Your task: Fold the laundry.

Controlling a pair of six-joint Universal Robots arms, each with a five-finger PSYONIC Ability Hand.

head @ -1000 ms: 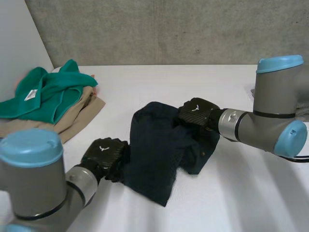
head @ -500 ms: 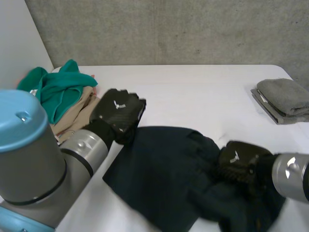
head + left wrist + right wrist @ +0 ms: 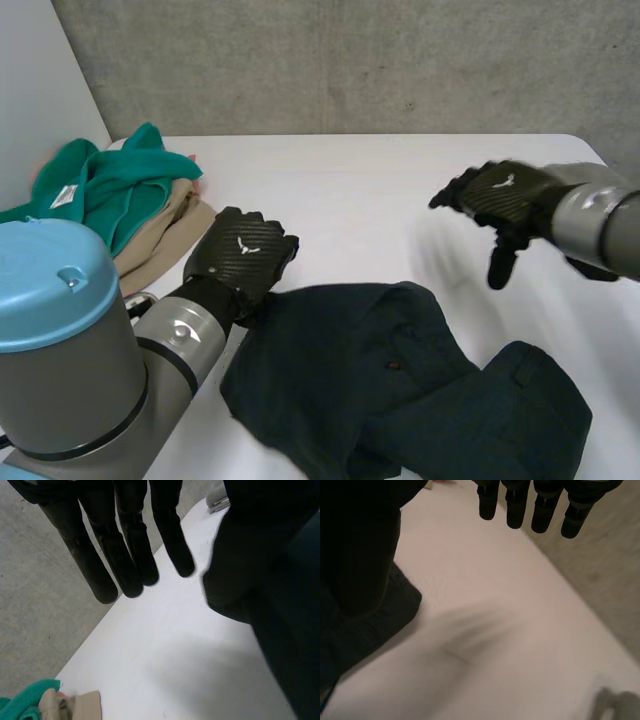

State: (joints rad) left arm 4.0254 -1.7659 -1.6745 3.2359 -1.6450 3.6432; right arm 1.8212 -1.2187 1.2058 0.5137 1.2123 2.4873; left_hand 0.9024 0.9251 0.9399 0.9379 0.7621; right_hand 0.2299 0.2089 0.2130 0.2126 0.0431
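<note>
White table bears dark garment and green-tan clothes heap.

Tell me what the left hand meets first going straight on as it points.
Way looks free: bare white table ahead of the left hand, then likely the concrete wall. The dark garment lies beside it.

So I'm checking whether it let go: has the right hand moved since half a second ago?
Yes. The right hand has left the dark garment and gone toward the far edge of the table, fingers straight and holding nothing.
</note>
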